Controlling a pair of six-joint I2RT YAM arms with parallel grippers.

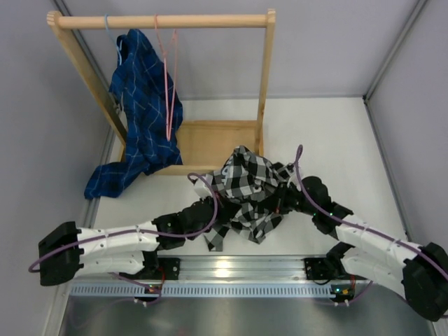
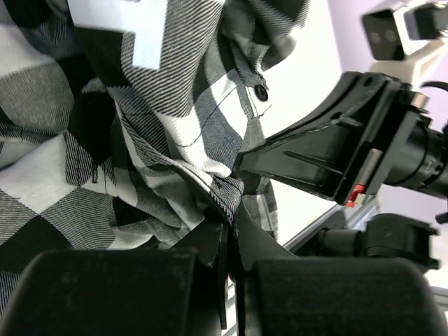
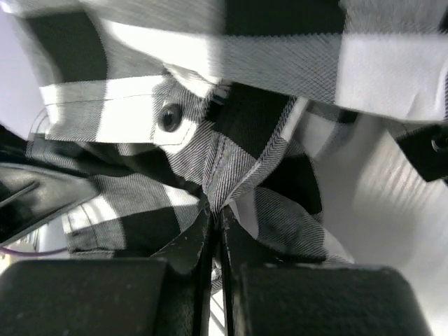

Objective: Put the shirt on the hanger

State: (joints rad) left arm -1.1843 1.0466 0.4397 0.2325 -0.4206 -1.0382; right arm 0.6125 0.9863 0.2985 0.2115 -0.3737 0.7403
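Top view: the shirt [image 1: 246, 190] is bunched between both arms by the middle of the table's [image 1: 336, 140] near edge; the hanger [image 1: 169, 91] hangs on the wooden rack [image 1: 161, 21] toward the far left corner

Left wrist: the left gripper [image 2: 231, 222] is pinched tight on a shirt fold

Right wrist: the right gripper [image 3: 214, 213] is clamped on a seam beside a button [image 3: 170, 117]

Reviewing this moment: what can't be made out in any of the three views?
- Top view: the crumpled black-and-white checked fabric shirt covers both gripper tips; its collar and sleeves are lost in the folds.
- Top view: the thin pink wire hanger is edge-on, so its lower bar is unclear.
- Wrist views: fabric pinched by the left gripper and right gripper fills both frames; the hanger is out of frame.
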